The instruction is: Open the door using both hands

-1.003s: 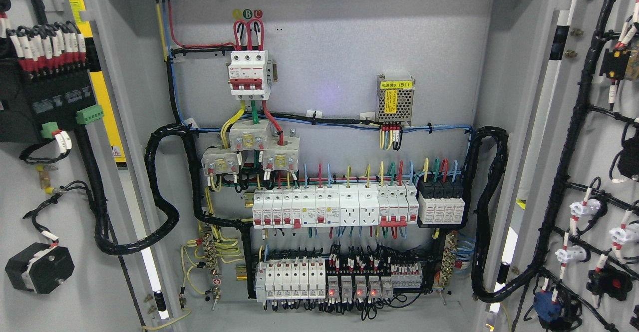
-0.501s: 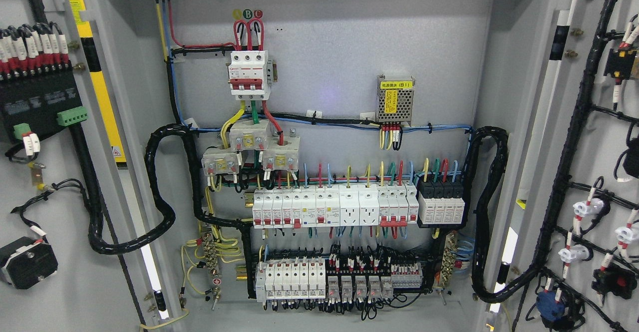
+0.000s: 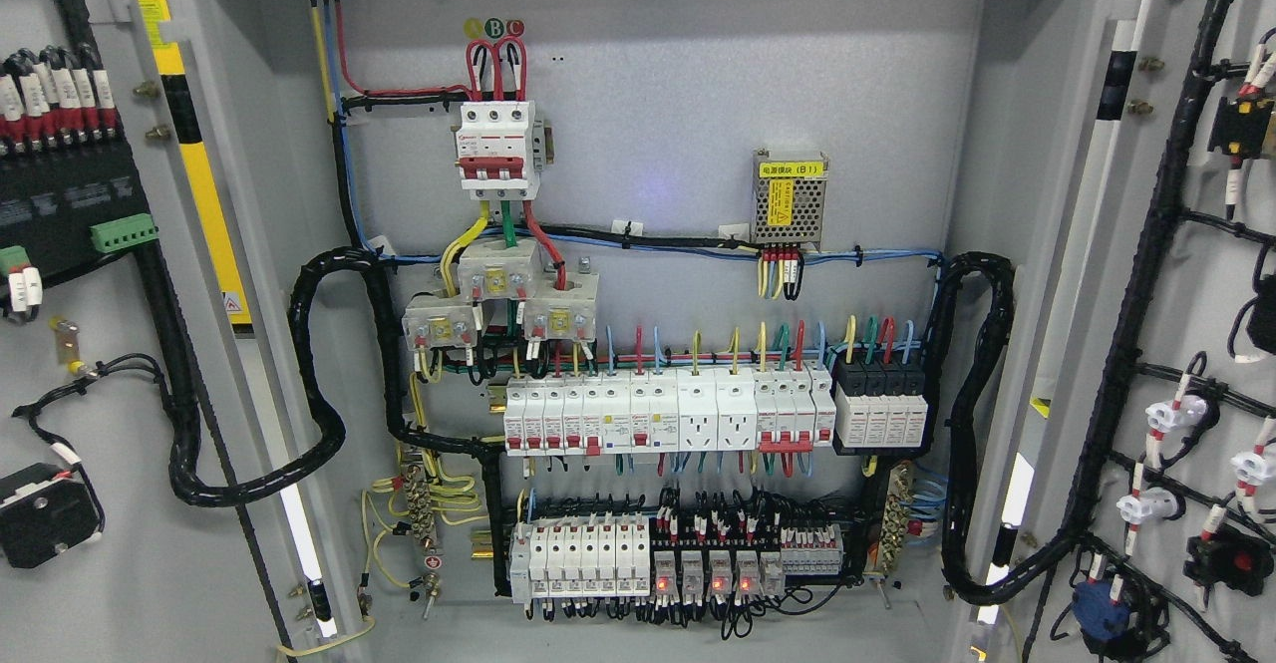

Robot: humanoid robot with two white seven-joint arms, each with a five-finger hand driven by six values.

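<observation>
Left door (image 3: 90, 364) stands swung wide at the left edge, inner face to camera – black terminal block (image 3: 60, 204) and a black corrugated cable loom (image 3: 199, 424) ride on it, the loom looping slack to the cabinet, presumably so the leaf can swing. Yellow strip (image 3: 204, 184) runs down the frame beside the hinge side. Middle: cabinet back panel (image 3: 648, 75) fully exposed, red three-pole breaker (image 3: 495, 150) up top, small power supply (image 3: 789, 196) to its right, white breaker row (image 3: 668, 414) below, relay row (image 3: 713, 568) at the bottom with red lights lit. Right door (image 3: 1186, 344) also open wide, its own loom and wired switches on the inside. Neither robot hand nor arm shows anywhere – finger state cannot be told. Whether either leaf is at full travel is hard to judge, the outer edges are cut off. Task looks essentially done: both leaves clear of the opening.
</observation>
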